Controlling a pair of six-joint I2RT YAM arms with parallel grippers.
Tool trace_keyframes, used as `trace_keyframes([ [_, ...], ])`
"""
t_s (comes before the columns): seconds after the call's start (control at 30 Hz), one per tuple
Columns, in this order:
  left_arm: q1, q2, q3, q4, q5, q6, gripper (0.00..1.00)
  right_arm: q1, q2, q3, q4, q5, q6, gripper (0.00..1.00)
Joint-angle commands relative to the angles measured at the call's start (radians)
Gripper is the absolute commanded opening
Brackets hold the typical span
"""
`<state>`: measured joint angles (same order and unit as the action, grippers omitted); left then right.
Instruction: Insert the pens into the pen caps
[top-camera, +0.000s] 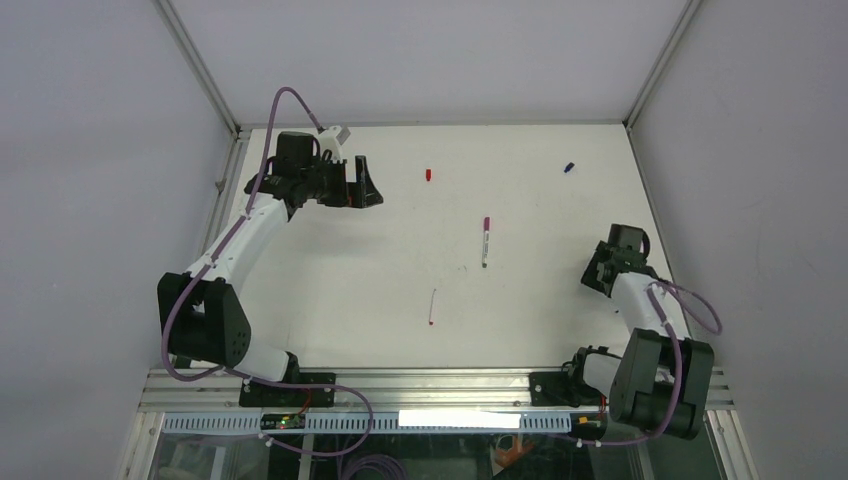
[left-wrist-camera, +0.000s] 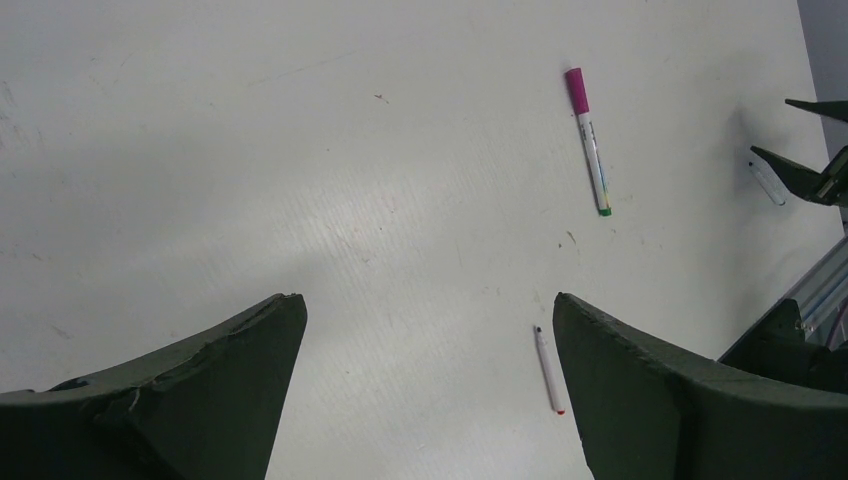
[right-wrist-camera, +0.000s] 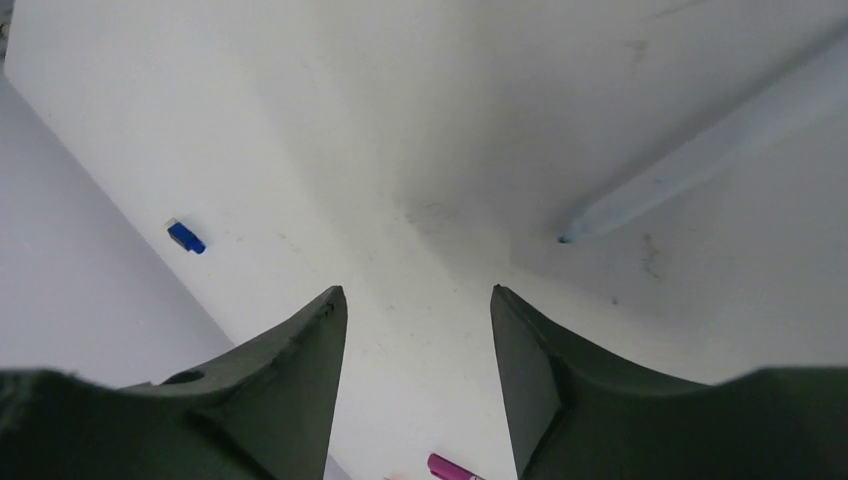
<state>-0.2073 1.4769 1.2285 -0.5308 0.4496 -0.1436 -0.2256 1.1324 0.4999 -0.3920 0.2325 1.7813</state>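
Magenta cap (top-camera: 486, 224) already on the capped pen (top-camera: 484, 252), red cap (top-camera: 428, 174) and blue cap (top-camera: 568, 167) bare at far side; left claw (left-wrist-camera: 428, 300) and right claw (right-wrist-camera: 418, 290) spread, empty; likely next, you pinch the loose pen (right-wrist-camera: 700, 150) beside the right claw.

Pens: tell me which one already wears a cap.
The central pen, capped in magenta; the red-tipped pen and the pale pen by the right gripper lie bare.

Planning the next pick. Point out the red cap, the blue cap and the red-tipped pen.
red cap (top-camera: 428, 174): top external view, on the cap's middle.
blue cap (right-wrist-camera: 186, 237): right wrist view, on its blue body.
red-tipped pen (left-wrist-camera: 548, 370): left wrist view, mid-shaft.
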Motion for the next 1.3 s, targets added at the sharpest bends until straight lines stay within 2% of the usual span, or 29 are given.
trace_keyframes([
  [0.0, 0.014, -0.006, 0.040, 0.019, 0.035, 0.016, 0.99, -0.013, -0.023, 0.193, 0.077, -0.034, -0.413, 0.59],
  [0.03, 0.014, -0.009, 0.041, 0.014, 0.036, 0.021, 0.99, -0.013, -0.009, 0.269, 0.047, -0.056, -0.593, 0.60],
  [0.07, 0.015, -0.011, 0.042, 0.008, 0.035, 0.031, 0.99, -0.010, 0.026, 0.384, 0.003, -0.116, -0.859, 0.63],
  [0.17, 0.016, -0.018, 0.047, -0.012, 0.030, 0.050, 0.99, 0.004, 0.161, 0.667, -0.233, -0.130, -1.339, 0.71],
  [0.2, 0.016, -0.019, 0.050, -0.017, 0.029, 0.051, 0.99, 0.005, 0.206, 0.744, -0.349, -0.083, -1.436, 0.76],
  [0.23, 0.016, -0.020, 0.055, -0.021, 0.030, 0.053, 0.99, 0.009, 0.250, 0.811, -0.474, -0.026, -1.506, 0.92],
  [0.27, 0.016, -0.018, 0.061, -0.022, 0.035, 0.052, 0.99, 0.024, 0.269, 0.839, -0.517, 0.038, -1.548, 0.98],
  [0.43, 0.016, -0.011, 0.098, -0.041, 0.055, 0.075, 0.99, 0.086, 0.228, 0.700, -0.525, 0.264, -1.606, 0.99],
  [0.47, 0.016, -0.013, 0.108, -0.053, 0.050, 0.086, 0.99, 0.112, 0.207, 0.664, -0.512, 0.288, -1.659, 0.99],
  [0.5, 0.015, -0.014, 0.116, -0.062, 0.041, 0.097, 0.99, 0.130, 0.172, 0.621, -0.495, 0.273, -1.723, 0.99],
  [0.6, 0.014, -0.019, 0.129, -0.078, 0.040, 0.107, 0.99, 0.147, 0.082, 0.488, -0.461, 0.100, -1.903, 0.99],
  [0.7, 0.014, -0.017, 0.135, -0.083, 0.064, 0.100, 0.99, 0.155, -0.094, 0.324, -0.331, 0.073, -2.026, 0.99],
  [0.83, 0.016, -0.009, 0.140, -0.084, 0.091, 0.092, 0.99, 0.144, -0.250, 0.200, -0.234, 0.100, -2.080, 0.99],
  [1.13, 0.027, 0.009, 0.147, -0.102, 0.111, 0.103, 0.99, 0.146, -0.149, 0.201, -0.224, -0.036, -2.087, 0.98],
  [1.2, 0.036, 0.003, 0.146, -0.101, 0.113, 0.104, 0.99, 0.147, -0.127, 0.191, -0.222, -0.035, -2.083, 0.95],
  [1.27, 0.048, -0.001, 0.144, -0.098, 0.127, 0.104, 0.99, 0.150, -0.118, 0.174, -0.218, -0.016, -2.068, 0.85],
])
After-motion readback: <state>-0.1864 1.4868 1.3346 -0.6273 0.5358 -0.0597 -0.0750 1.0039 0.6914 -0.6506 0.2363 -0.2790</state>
